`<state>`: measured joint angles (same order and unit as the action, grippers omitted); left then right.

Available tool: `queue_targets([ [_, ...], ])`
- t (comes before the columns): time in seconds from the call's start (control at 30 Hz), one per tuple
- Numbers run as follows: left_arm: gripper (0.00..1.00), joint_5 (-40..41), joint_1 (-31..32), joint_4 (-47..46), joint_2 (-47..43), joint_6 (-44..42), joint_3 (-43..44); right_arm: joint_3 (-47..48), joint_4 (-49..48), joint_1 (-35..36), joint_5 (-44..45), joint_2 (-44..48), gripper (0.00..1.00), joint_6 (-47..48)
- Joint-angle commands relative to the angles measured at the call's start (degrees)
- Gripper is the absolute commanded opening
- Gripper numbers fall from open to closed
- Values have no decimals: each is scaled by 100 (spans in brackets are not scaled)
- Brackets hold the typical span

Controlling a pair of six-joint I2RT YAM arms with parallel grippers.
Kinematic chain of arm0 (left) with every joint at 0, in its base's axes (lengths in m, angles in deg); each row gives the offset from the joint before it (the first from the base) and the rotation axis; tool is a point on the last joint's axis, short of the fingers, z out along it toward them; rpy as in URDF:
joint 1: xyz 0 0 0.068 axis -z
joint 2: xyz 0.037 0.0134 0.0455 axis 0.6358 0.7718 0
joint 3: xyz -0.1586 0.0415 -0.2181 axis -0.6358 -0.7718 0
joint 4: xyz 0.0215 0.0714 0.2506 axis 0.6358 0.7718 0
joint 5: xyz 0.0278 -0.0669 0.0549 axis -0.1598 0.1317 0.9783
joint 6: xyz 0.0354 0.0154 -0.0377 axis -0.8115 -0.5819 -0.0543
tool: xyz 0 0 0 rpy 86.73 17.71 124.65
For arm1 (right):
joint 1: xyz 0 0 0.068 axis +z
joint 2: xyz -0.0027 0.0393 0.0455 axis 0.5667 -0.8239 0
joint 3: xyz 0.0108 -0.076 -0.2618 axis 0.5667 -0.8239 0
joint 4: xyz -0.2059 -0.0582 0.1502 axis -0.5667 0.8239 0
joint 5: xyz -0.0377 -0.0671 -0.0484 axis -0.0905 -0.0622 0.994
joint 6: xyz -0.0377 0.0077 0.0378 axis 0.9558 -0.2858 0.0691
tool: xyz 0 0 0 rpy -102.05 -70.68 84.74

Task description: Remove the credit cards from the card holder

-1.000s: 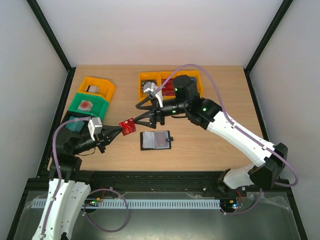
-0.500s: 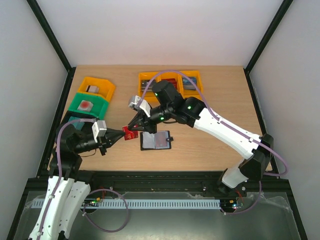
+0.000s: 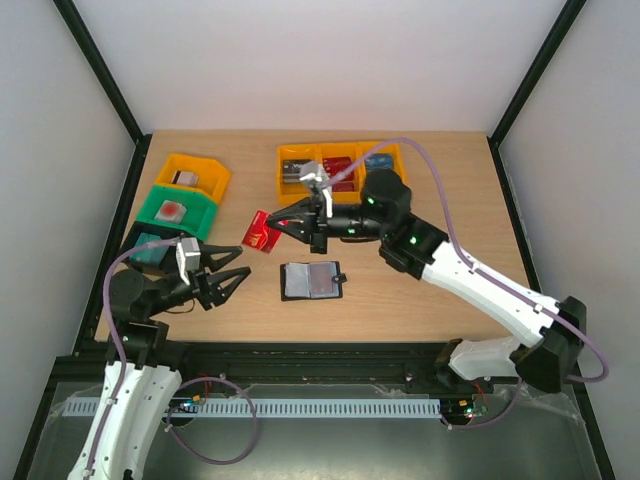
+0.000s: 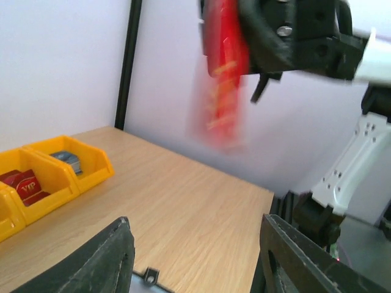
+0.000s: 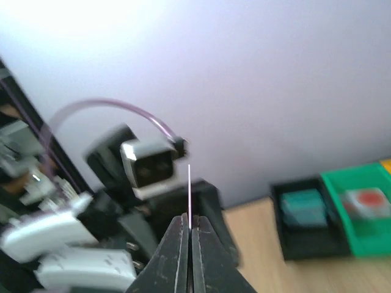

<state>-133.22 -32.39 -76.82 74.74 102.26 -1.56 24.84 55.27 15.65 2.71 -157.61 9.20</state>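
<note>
Right gripper pinches the red credit card by one edge, left gripper spread empty. Swing fast and you'll likely fling it; thin grip slips.

Wood tabletop, white walls, black frame struts at the rear corners. Left side has three single bins in a column, close together: orange bin at the back, green bin in the middle, black bin nearest. Rear centre has a three-compartment orange bin, well apart from that column. The right wrist view shows the green bin and black bin side by side, blurred. The left wrist view catches one end of the compartment bin.
</note>
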Motion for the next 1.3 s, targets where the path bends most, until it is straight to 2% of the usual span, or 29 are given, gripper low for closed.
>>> queue_targets([
  [0.0,58,388,-14,-2120,-75,1690,-137,-962,-4070,41,-294,356,2,-1995],
  [0.23,65,578,89,-3260,333,2456,116,-891,-4198,292,-203,74,2,-1904],
  [0.43,64,220,312,-3110,366,2187,230,-747,-3830,292,-233,-9,2,-1610],
  [0.47,65,152,316,-2997,357,2067,276,-598,-3370,296,-256,-7,2,-1246],
  [0.53,66,-68,311,-2375,291,1529,444,-6,-1445,292,-169,19,2,131],
  [0.6,70,-235,309,-984,221,395,745,743,528,297,137,-30,2,1730],
  [0.7,71,51,316,1017,270,-1370,1305,1631,2590,340,496,-271,2,2735],
  [0.8,71,467,310,1712,416,-2159,1490,2003,3637,639,704,-549,2,3104],
  [0.97,70,323,317,2018,645,-2495,1573,2552,4428,1128,1297,-1088,2,3414],
  [1.0,65,246,319,2062,686,-2503,1575,2630,4461,1166,1287,-1151,2,3445],
  [1.13,36,-52,326,2196,732,-2575,1523,2655,4266,1214,1017,-1198,2,3504],
  [1.17,23,-112,328,2197,732,-2587,1517,2656,4227,1214,969,-1197,2,3504],
  [1.2,6,-199,328,2191,727,-2601,1510,2656,4196,1222,933,-1198,2,3510],
  [1.27,2,-372,334,2189,709,-2610,1504,2608,4116,1217,970,-1153,2,3505],
])
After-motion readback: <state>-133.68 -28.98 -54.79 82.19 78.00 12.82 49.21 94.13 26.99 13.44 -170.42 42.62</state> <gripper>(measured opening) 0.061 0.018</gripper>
